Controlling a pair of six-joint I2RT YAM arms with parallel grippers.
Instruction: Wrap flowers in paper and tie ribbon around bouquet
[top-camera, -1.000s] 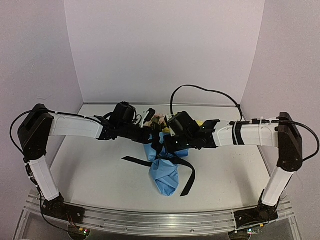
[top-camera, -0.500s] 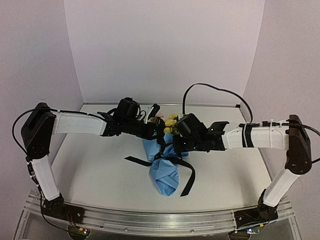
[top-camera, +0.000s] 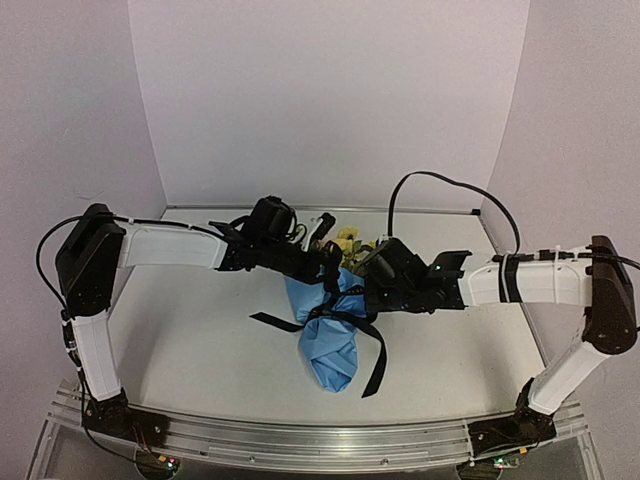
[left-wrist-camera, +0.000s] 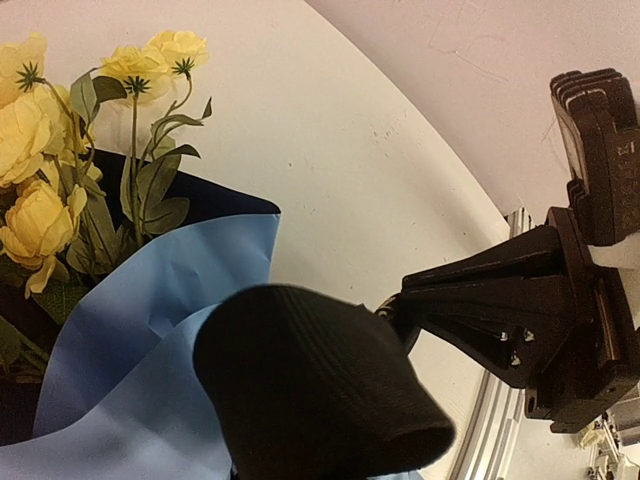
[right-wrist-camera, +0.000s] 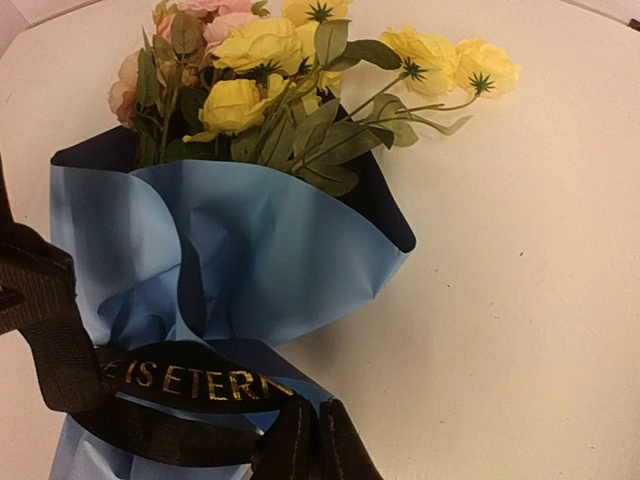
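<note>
Right now the bouquet (top-camera: 330, 345) lies on the table (top-camera: 180, 340) directly under and just toward the bases from both of your grippers. Its long axis runs from the flowers (right-wrist-camera: 260, 60) on the far side to the twisted paper (right-wrist-camera: 250, 250) tail on the near side. The ribbon (right-wrist-camera: 190, 380) crosses that axis at the narrow waist, just below your fingers. One loose end trails off to the left of the left gripper (top-camera: 322, 262), and the other curls down past the right gripper (top-camera: 368, 288) toward the bases. Your left gripper is clamped fully closed. A fold of black woven ribbon bulges right in front of its camera, so you appear to be pinching a strand that rises from the waist. Your right gripper sits beside the cone's right flank, touching or nearly touching the band. Its own camera shows the fingertips together at the ribbon's edge, but you cannot tell whether it grips or has let go. By my reading it is slightly farther from the knot. The arms crowd each other over the blooms, and the paper's open lip lies between them.
</note>
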